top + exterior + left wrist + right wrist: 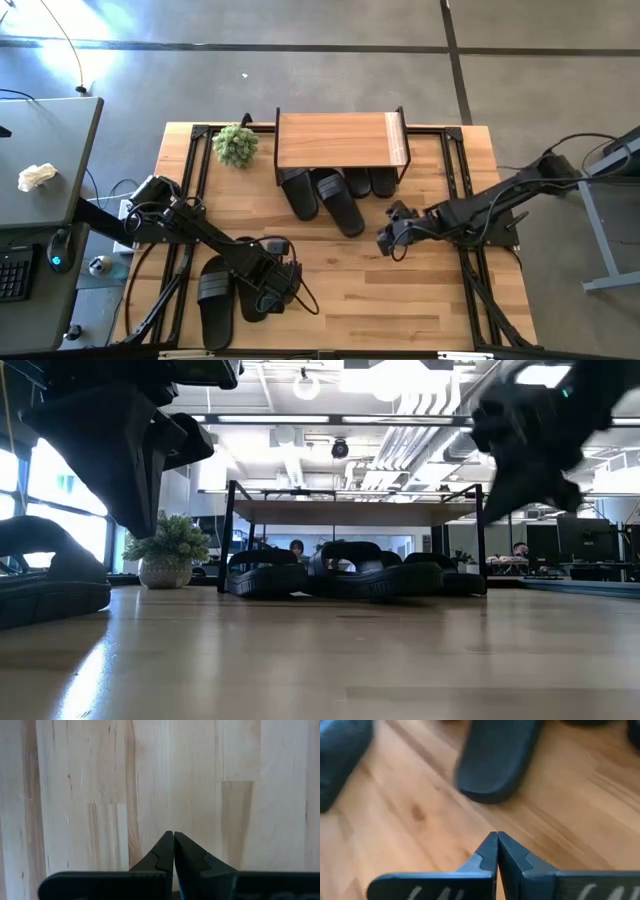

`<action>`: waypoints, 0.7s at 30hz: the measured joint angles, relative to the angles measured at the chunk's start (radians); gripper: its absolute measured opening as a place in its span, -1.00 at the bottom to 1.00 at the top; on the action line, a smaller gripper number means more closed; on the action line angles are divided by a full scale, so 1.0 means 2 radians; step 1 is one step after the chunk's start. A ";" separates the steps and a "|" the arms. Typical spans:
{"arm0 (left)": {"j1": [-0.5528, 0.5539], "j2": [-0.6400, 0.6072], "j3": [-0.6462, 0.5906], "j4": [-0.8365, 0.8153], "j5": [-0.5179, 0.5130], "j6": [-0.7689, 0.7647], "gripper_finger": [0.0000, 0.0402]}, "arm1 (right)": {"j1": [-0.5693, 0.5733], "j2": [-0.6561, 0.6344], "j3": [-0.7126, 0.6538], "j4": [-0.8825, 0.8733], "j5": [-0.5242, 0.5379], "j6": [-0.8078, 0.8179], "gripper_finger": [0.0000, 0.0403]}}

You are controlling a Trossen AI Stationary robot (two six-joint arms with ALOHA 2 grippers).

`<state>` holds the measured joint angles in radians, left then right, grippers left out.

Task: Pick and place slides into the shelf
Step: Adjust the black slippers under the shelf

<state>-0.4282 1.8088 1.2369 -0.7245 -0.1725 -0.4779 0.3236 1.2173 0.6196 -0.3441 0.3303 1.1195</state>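
Note:
Several black slides [340,203] lie on the table with their toe ends under the wooden shelf [340,140]; the low view shows them between its black legs [350,575]. Two more slides [215,300] lie flat near the table's near left corner. My left gripper [288,292] hovers just right of that pair, shut, over bare wood [173,834]. My right gripper [388,243] hangs shut above the table, right of and nearer than the shelf slides. Its wrist view [496,834] shows a slide's heel [495,765] ahead.
A small potted plant [236,145] stands left of the shelf. Black frame rails [190,200] run along the table's left and right sides. Bare wood [400,310] lies open at the near middle and right. A grey desk [40,160] stands beyond the left edge.

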 joint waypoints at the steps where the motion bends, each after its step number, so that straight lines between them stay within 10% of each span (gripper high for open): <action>1: 0.000 0.000 0.000 0.000 0.000 0.001 -0.99 | -0.003 0.003 -0.010 0.011 0.004 0.008 -1.00; 21: 0.001 0.000 0.000 0.015 0.004 -0.001 -0.99 | -0.075 0.123 -0.045 0.214 -0.042 -0.048 -1.00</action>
<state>-0.4259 1.8088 1.2366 -0.6954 -0.1642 -0.4793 0.1745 1.4639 0.5297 0.0846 0.2461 1.0228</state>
